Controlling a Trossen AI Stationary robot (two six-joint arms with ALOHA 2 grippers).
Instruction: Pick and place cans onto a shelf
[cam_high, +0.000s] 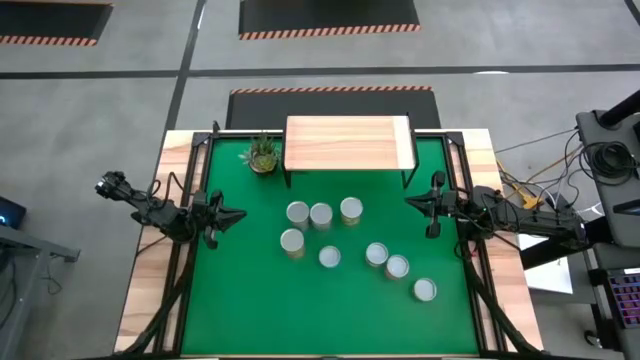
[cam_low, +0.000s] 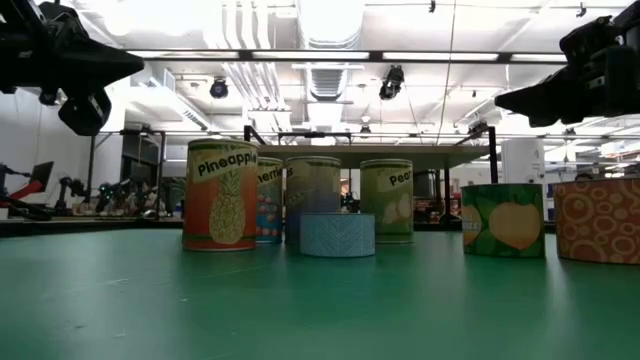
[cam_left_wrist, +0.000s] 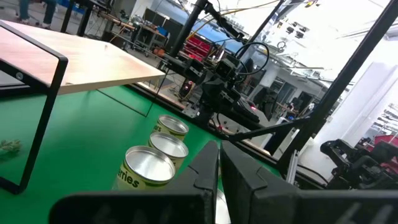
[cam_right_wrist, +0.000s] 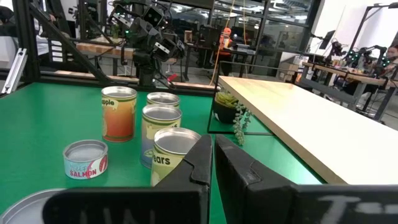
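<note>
Several cans stand upright on their bases on the green mat (cam_high: 240, 300), in a loose cluster from the middle (cam_high: 320, 214) toward the near right (cam_high: 425, 290). In the low view a tall pineapple can (cam_low: 219, 194) is nearest at the left. The pale wood shelf (cam_high: 348, 143) stands on thin black legs at the mat's far edge, with nothing on it. My left gripper (cam_high: 238, 214) hovers shut at the mat's left side, above the mat and pointing level toward the cans (cam_left_wrist: 146, 168). My right gripper (cam_high: 410, 203) hovers shut at the right side, also level and clear of the cans (cam_right_wrist: 168, 146).
A small potted plant (cam_high: 262, 155) stands by the shelf's left end. Black frame rails run along both sides of the mat. Cables and equipment (cam_high: 610, 160) lie beyond the table's right edge. The mat's near left part is bare.
</note>
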